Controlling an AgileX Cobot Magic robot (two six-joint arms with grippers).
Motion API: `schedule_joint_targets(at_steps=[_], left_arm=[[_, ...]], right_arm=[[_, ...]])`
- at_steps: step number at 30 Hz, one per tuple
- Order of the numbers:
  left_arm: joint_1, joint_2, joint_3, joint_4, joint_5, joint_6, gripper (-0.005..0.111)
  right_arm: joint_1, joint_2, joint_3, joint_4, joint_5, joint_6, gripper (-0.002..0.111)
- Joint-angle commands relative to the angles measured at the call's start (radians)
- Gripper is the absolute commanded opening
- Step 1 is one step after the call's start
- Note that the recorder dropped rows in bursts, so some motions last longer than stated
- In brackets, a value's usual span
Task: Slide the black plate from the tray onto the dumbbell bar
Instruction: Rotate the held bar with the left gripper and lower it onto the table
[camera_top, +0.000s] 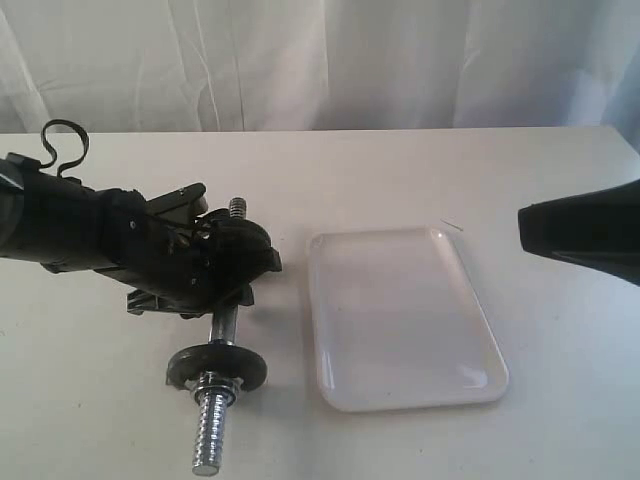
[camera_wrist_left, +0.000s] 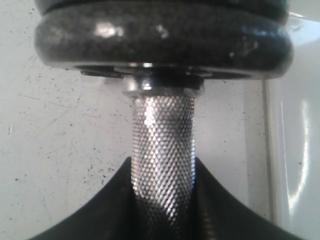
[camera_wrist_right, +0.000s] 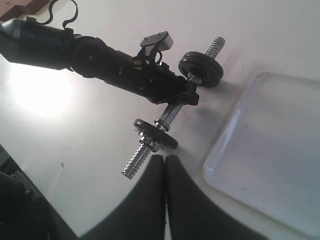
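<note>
The dumbbell bar (camera_top: 223, 322) lies on the table left of the tray (camera_top: 400, 320), and my left gripper (camera_top: 232, 285) is shut on its knurled middle (camera_wrist_left: 163, 145). One black plate (camera_top: 216, 365) sits on the near end, behind the threaded tip (camera_top: 212, 435). A thicker black plate (camera_wrist_right: 201, 70) sits on the far end; the left wrist view shows it close up (camera_wrist_left: 165, 42) with a second black rim behind it. The white tray (camera_wrist_right: 270, 155) holds nothing. My right gripper (camera_top: 580, 240) hovers right of the tray, shut and empty (camera_wrist_right: 165, 160).
A white curtain hangs behind the white table (camera_top: 450, 170). The left arm (camera_wrist_right: 60, 47) stretches over the table's left side. The tray's edge (camera_wrist_left: 295, 150) lies close beside the bar.
</note>
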Motion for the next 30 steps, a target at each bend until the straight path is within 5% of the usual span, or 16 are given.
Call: schedule_joint_targets(at_steps=[1,4,10,30], left_arm=[[0.0,-0.037,-0.014,-0.013,0.013,-0.007,0.034],[0.0,-0.037,-0.014,-0.013,0.022,-0.004,0.034],[0.0,-0.037,-0.014,-0.013,0.045,-0.006,0.057],[0.0,-0.084,-0.014,-0.013,0.055,-0.003,0.057]], right_arm=[[-0.007,-0.005,0.004,0.003,0.006,0.005,0.0],[-0.007,-0.005,0.004,0.003,0.008,0.005,0.0],[-0.007,-0.005,0.004,0.005,0.018,0.011,0.0],[-0.007,-0.03,0.004,0.005,0.026,0.013,0.0]])
